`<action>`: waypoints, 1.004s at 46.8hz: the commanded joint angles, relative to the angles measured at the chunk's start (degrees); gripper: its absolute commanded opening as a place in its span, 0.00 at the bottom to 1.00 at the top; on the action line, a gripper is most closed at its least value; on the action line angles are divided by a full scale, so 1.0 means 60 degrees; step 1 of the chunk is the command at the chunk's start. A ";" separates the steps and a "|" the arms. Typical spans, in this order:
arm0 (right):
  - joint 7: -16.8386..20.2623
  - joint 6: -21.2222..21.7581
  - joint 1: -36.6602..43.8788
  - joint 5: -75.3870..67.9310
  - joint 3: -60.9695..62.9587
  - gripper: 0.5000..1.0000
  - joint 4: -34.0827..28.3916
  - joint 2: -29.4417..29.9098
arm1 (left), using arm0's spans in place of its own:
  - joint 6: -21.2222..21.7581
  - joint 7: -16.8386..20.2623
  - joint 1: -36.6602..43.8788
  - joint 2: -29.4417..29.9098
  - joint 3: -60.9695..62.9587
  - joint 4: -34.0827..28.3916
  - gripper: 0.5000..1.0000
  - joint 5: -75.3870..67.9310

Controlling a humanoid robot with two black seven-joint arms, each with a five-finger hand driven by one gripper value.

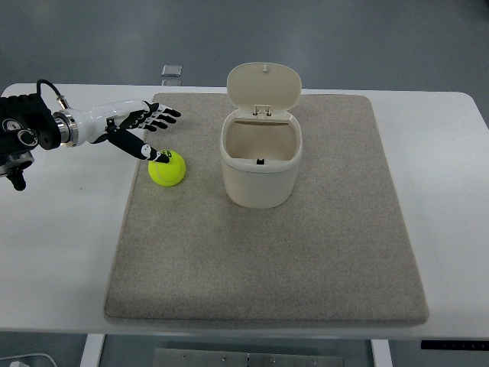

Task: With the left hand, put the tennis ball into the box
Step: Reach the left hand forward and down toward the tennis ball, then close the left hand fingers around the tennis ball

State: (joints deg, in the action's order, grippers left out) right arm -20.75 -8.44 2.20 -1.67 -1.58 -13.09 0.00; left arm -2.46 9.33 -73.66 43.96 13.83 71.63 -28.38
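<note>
Yellow-green fuzzy tennis ball [167, 169] sits on your grey felt mat [267, 260], just left of the cream plastic box [260, 164] with its lid flipped up. Your left robot hand [141, 126] is spread wide, holding nothing, thumb tip touching the ball's top.

My left hand [130, 122] is white with black fingers [162, 115]. The tennis ball [167, 169] is bright yellow-green with a small dark mark, perhaps print. The box [260, 160] and its raised lid [264, 86] are cream. The mat [267, 252] is speckled grey-beige, the table [61, 252] white.
</note>
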 commanded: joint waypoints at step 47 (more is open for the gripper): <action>0.0001 0.0000 0.0000 0.0000 0.0000 0.88 0.0000 0.0000 | 0.0322 -0.0018 -0.0013 -0.0033 0.0464 0.0176 0.85 -0.1964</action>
State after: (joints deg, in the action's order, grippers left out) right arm -20.76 -8.44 2.20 -1.67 -1.58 -13.10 0.00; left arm -0.53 9.24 -73.69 43.79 16.61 72.61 -40.14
